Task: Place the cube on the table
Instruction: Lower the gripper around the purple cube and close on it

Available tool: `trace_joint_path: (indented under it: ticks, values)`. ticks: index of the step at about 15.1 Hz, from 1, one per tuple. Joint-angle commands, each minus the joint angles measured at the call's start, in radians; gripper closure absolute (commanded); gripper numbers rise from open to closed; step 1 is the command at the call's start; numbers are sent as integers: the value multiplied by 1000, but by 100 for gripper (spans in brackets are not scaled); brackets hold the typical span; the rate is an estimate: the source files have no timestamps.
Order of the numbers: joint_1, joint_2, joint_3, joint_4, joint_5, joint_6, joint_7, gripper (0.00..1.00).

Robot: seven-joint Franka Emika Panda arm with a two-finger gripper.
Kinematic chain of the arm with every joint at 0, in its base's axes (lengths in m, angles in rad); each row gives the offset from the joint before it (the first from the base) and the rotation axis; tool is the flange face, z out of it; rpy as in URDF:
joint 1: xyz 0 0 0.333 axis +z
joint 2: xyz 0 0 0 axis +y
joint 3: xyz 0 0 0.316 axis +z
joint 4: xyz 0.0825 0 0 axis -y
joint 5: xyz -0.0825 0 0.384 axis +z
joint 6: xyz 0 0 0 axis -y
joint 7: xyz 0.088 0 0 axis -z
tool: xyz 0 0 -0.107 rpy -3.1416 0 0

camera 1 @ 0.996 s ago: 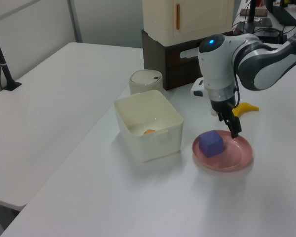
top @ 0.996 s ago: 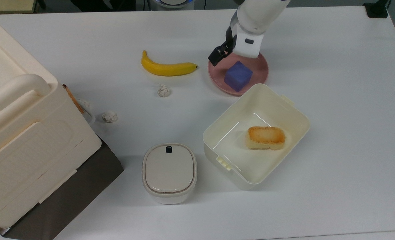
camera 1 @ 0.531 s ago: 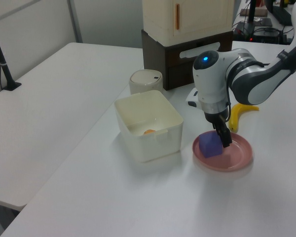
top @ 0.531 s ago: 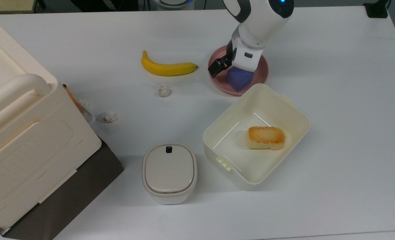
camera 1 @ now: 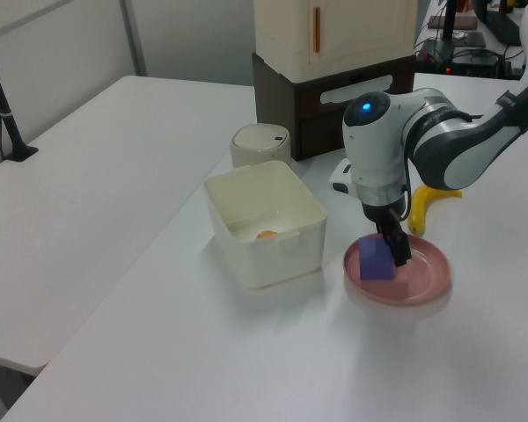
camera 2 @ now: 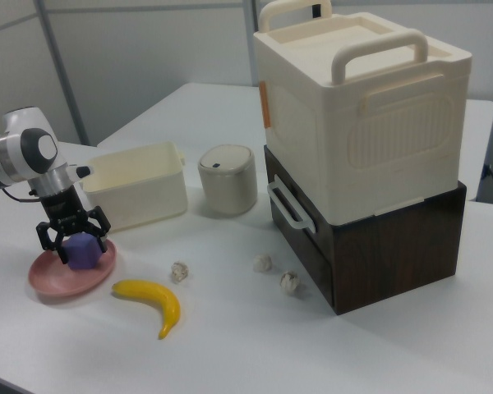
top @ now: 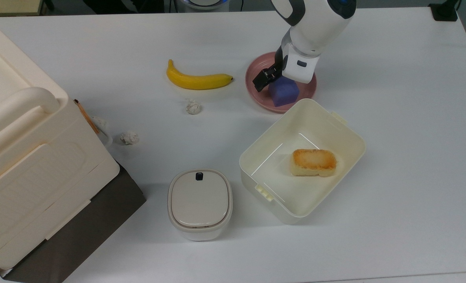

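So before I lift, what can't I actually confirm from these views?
- Top view: the wrist covers the far side of the cube and one finger.
- Left view: the gripper hides the cube's right face, so contact there is unclear.
- Right view: whether the fingers touch the cube is too small to tell.

In the left view the gripper (camera 1: pixel 389 250) reached down beside the cube (camera 1: pixel 375 260) on the pink plate (camera 1: pixel 422 283), one dark finger (camera 1: pixel 398 250) against the cube's side, not yet gripping it; a cream box (camera 1: pixel 264 220) stood just beside the plate on the table (camera 1: pixel 141 176)
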Motion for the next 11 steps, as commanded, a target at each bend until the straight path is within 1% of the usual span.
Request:
trace_joint_path:
  ticks: [1, 2, 4, 6, 8, 9, 11]
  values:
    - [10, 1, -1, 8, -5, -8, 27, 0]
    - [12, 1, -1, 8, -4, -9, 28, 0]
    - [7, 2, 26, 3, 30, -20, 53, 0]
    - [6, -2, 28, 9, 56, -41, 56, 0]
    - [1, -5, 28, 25, 131, -41, 64, 0]
    - [-1, -4, 28, 44, 152, -45, 71, 0]
    - [-7, -2, 28, 51, 159, -41, 103, 0]
